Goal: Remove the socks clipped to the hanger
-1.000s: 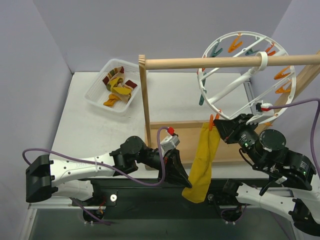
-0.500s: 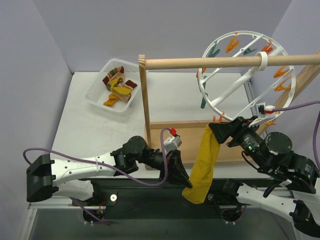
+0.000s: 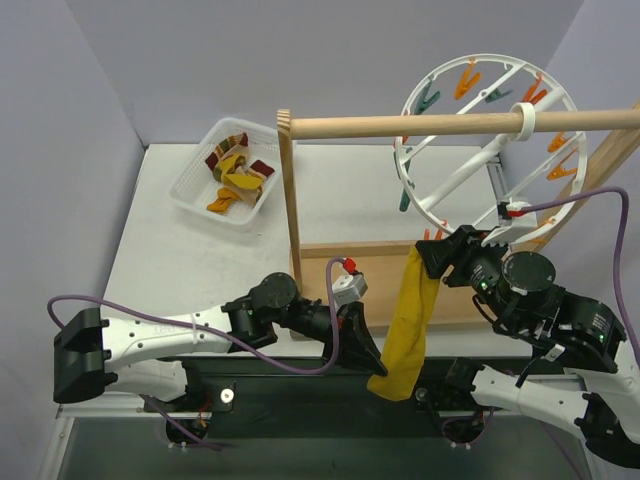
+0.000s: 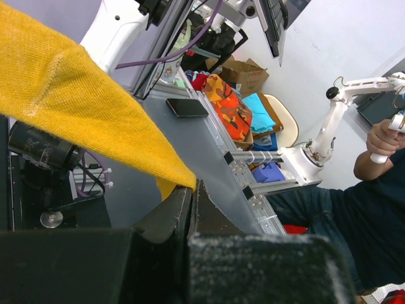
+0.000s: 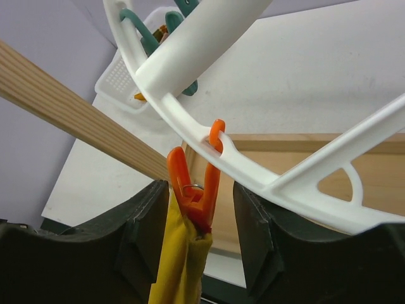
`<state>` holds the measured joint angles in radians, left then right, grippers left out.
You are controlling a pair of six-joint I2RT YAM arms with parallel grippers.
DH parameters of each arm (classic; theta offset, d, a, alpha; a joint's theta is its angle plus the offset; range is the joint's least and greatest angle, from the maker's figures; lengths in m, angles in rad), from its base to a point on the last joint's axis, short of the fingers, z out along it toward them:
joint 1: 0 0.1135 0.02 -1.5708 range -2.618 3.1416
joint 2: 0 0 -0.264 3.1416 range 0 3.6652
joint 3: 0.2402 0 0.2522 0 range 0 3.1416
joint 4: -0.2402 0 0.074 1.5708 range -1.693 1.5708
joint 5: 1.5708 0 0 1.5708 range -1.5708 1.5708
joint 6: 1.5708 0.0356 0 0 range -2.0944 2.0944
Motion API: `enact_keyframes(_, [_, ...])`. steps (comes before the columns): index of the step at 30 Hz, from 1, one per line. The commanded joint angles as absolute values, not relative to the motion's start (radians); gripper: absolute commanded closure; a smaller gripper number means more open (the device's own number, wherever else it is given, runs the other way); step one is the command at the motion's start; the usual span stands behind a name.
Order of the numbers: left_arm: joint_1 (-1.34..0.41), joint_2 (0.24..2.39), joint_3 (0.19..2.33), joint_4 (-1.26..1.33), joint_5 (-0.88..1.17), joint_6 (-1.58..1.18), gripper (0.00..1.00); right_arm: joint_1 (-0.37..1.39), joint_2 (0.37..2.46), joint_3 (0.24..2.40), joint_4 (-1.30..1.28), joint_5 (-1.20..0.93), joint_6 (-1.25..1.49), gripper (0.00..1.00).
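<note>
One mustard-yellow sock (image 3: 408,320) hangs from the white ring hanger (image 3: 455,178), which sits in the upper right of the overhead view, hooked over the wooden rod (image 3: 400,126) of a rack. An orange clip (image 3: 426,238) on the ring's lowest edge grips the sock's top, and the fabric runs down and slightly left toward the bottom centre of the frame. The right tool (image 3: 440,255) is at that clip, just to its right. In the right wrist view its jaws are spread and straddle the orange clip (image 5: 193,190): the left finger is very close to one clip arm, and a clear gap shows on the other side. The sock (image 5: 183,266) bunches directly below, between the two fingers, and the hanger rim (image 5: 171,117) arcs overhead. The left tool (image 3: 368,352) is at the sock's lower end, near the bottom centre of the overhead view. In the left wrist view the left tool (image 4: 192,190) is pressed together, with the edge of the sock (image 4: 69,101) pinched at its tips, and the cloth stretches away to the upper left of that frame. The other clips around the ring, orange and teal, hold nothing. At the upper left of the tabletop (image 3: 180,270), well apart from both tools, a white mesh basket (image 3: 186,190) holds several loose socks (image 3: 236,170).
</note>
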<state>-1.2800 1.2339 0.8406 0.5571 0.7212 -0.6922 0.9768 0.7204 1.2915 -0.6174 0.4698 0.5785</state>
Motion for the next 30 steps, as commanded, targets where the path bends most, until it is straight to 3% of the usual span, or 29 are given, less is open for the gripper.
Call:
enact_keyframes(1, [-1.292, 1.238, 0.888, 0.564, 0.736, -0.675, 1.00, 0.976, 0.753, 1.347, -0.606, 0.566, 0.561, 0.53])
enact_keyframes(4, [-1.292, 1.241, 0.888, 0.569, 0.738, -0.678, 1.00, 0.976, 0.765, 1.358, -0.607, 0.568, 0.557, 0.51])
enact_keyframes(9, [-1.292, 1.241, 0.881, 0.568, 0.738, -0.680, 1.00, 0.974, 0.758, 1.350, -0.604, 0.586, 0.563, 0.58])
enact_keyframes(12, [-1.290, 1.236, 0.876, 0.568, 0.735, -0.680, 1.00, 0.976, 0.738, 1.336, -0.603, 0.601, 0.572, 0.70])
enact_keyframes(17, [-1.290, 1.241, 0.877, 0.569, 0.733, -0.681, 1.00, 0.976, 0.712, 1.318, -0.601, 0.604, 0.578, 0.98])
enact_keyframes(24, [-1.279, 1.235, 0.867, 0.520, 0.719, -0.683, 1.00, 0.976, 0.678, 1.298, -0.601, 0.591, 0.578, 1.00])
enact_keyframes(27, [-1.243, 1.197, 0.842, 0.424, 0.660, -0.675, 1.00, 0.976, 0.654, 1.276, -0.601, 0.566, 0.580, 0.70])
enact_keyframes(28, [-1.212, 1.186, 0.830, 0.402, 0.632, -0.676, 1.00, 0.974, 0.644, 1.269, -0.600, 0.560, 0.581, 0.54])
enact_keyframes(30, [-1.174, 1.144, 0.789, 0.338, 0.609, -0.686, 1.00, 0.976, 0.617, 1.249, -0.598, 0.555, 0.581, 0.39])
